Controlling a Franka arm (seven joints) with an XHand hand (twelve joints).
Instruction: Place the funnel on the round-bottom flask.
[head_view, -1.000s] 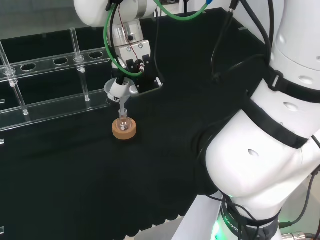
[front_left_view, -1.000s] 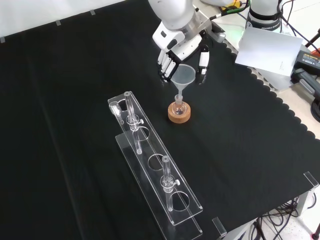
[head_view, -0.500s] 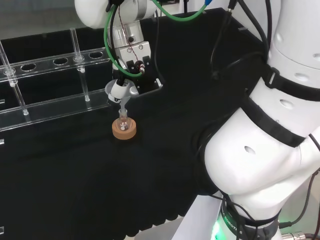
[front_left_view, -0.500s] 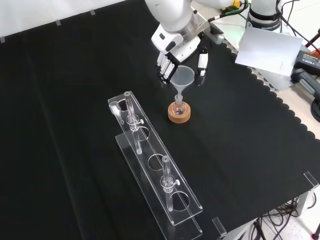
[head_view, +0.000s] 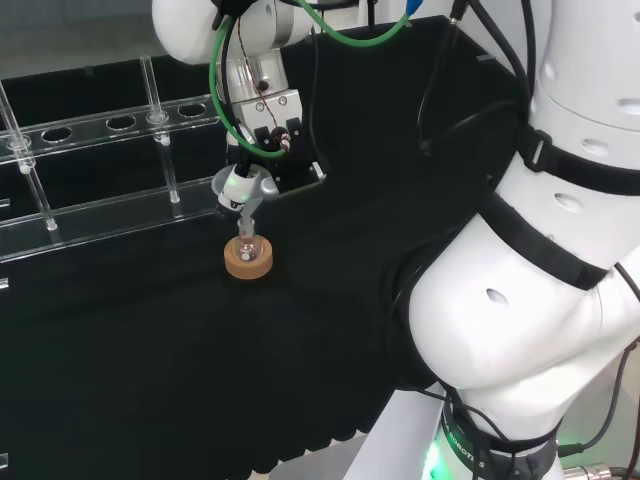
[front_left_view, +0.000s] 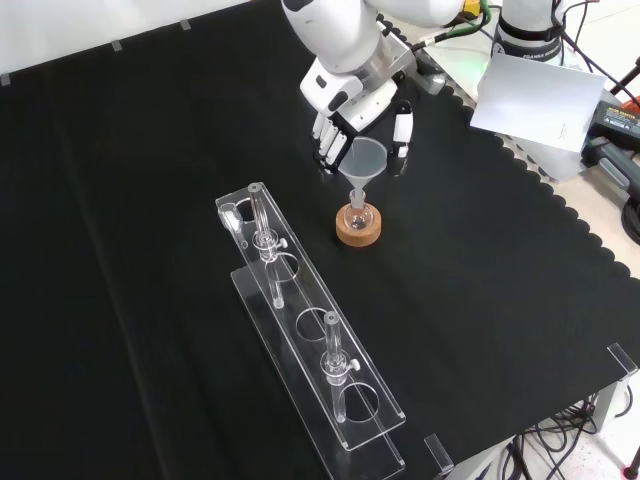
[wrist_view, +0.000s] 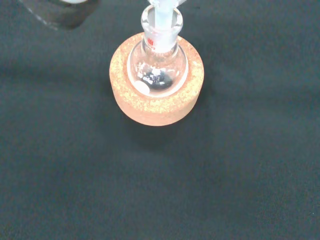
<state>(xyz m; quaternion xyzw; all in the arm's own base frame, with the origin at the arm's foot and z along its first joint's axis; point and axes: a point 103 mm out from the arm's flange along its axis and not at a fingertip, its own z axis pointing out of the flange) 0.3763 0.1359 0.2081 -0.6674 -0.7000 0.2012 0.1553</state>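
A small clear round-bottom flask (front_left_view: 358, 214) stands upright in a cork ring (front_left_view: 358, 232) near the middle of the cloth. The clear funnel (front_left_view: 365, 159) is right above it, cone upward, and its stem reaches down into the flask's neck. The hand (front_left_view: 338, 112) comes in from above and behind, fingers on one side of the cone and thumb (front_left_view: 400, 128) on the other, pinching it. In the head view the funnel (head_view: 240, 186) sits under the hand (head_view: 268, 122), over the cork ring (head_view: 247, 260). The wrist view shows the flask (wrist_view: 156, 70) in its cork ring (wrist_view: 150, 111) with the funnel's stem (wrist_view: 162, 11) in the neck.
A long clear rack (front_left_view: 300, 330) with test tubes lies just left of the flask in the front view; in the head view this rack (head_view: 90, 170) stands behind it. White paper (front_left_view: 540, 100) lies off the cloth's far right corner.
The funnel has come down a little, its stem going deeper into the flask's neck. The hand has shifted slightly with it. Flask and cork ring have stayed put.
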